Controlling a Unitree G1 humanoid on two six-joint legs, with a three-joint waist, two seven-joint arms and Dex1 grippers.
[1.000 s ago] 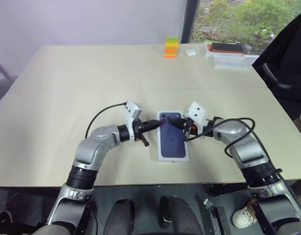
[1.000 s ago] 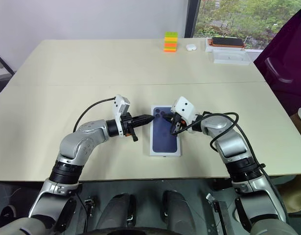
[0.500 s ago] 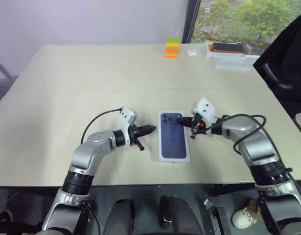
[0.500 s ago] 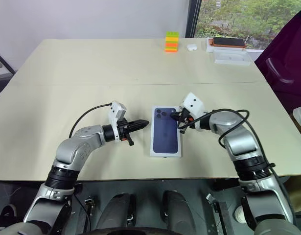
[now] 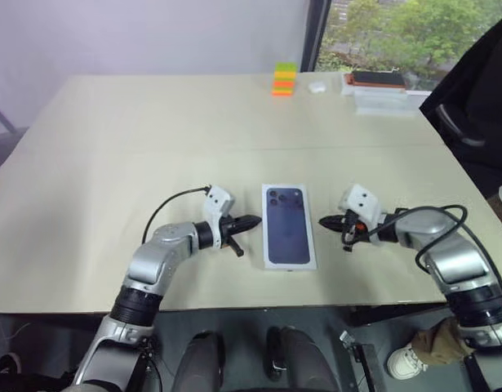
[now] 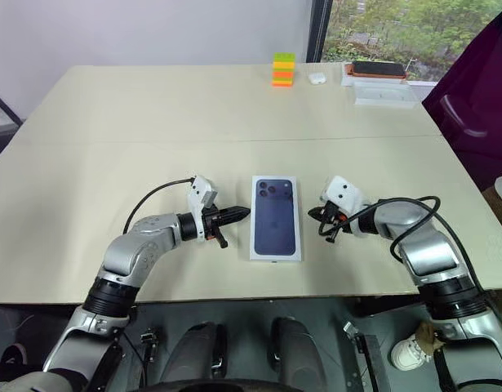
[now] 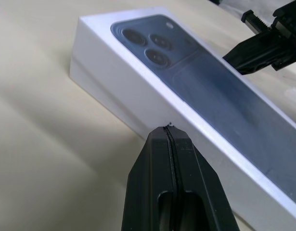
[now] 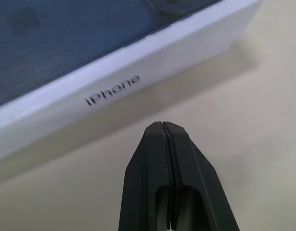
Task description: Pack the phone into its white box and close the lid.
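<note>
The white box (image 5: 289, 263) lies closed near the table's front edge. Its lid (image 5: 287, 225), printed with a dark blue phone picture, sits flat on top. The phone itself is hidden. My left gripper (image 5: 255, 220) is shut and empty, its tip just off the box's left side; in the left wrist view the fingers (image 7: 168, 144) point at the lid's long wall (image 7: 138, 96). My right gripper (image 5: 322, 220) is shut too, a short way off the right side. In the right wrist view its fingers (image 8: 162, 139) face the lid's wall (image 8: 114, 72), which bears lettering.
At the far edge stand a stack of coloured blocks (image 5: 285, 79), a small white case (image 5: 317, 86) and a clear tray (image 5: 385, 100) with a dark flat item on it. A dark chair (image 5: 471, 106) is at the right. The front table edge runs just below the box.
The shut right gripper has drawn off the lid's top end, further out to the right; the shut left one is still by the box's left side. The lid has stayed in place.
</note>
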